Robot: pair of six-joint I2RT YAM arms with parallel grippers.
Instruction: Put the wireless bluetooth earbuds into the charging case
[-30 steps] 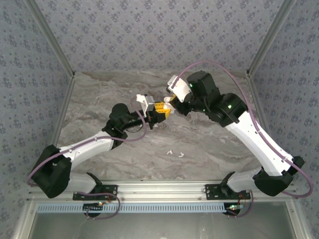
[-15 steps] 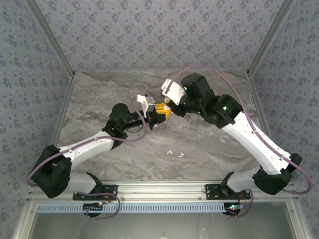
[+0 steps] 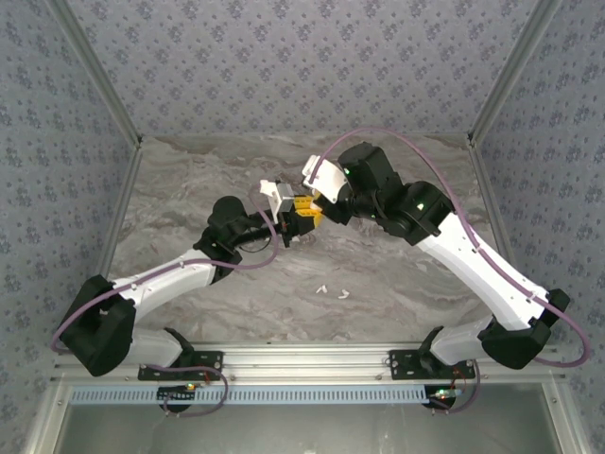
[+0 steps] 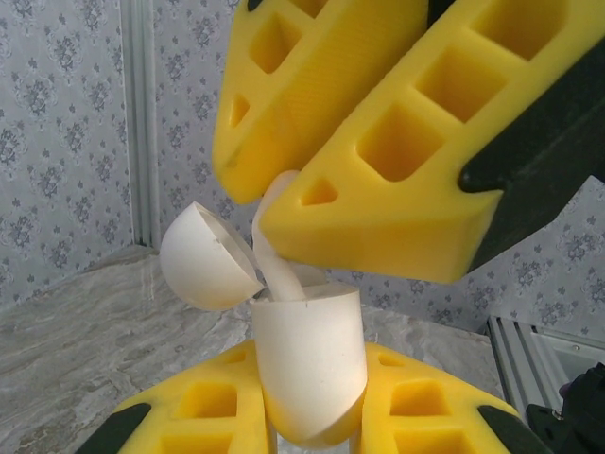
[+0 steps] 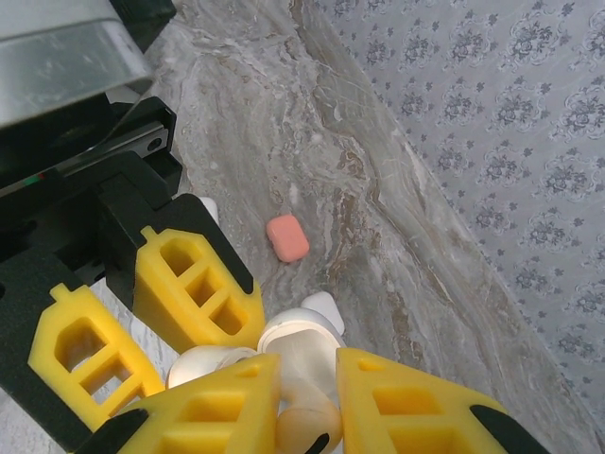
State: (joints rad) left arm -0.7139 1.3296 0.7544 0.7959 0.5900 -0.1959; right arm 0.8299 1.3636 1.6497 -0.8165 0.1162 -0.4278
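left gripper [image 4: 310, 416]: clamped on white charging case [image 4: 312, 350], lid [image 4: 203, 255] hinged open, held over mid-table [image 3: 189, 199]. right gripper [image 4: 284, 203]: pinched shut on white earbud [image 4: 276, 265], its lower end inside case mouth. two loose white earbuds [image 3: 321, 288] [image 3: 343, 293] lie on table nearer arm bases, well apart from both grippers.

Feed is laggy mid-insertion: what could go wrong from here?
The earbud in the right gripper enters the open white case at a slant, so it may jam on the rim. The lid hangs close beside that gripper and could get knocked. The left gripper grips the case low, so pushing might tilt it.
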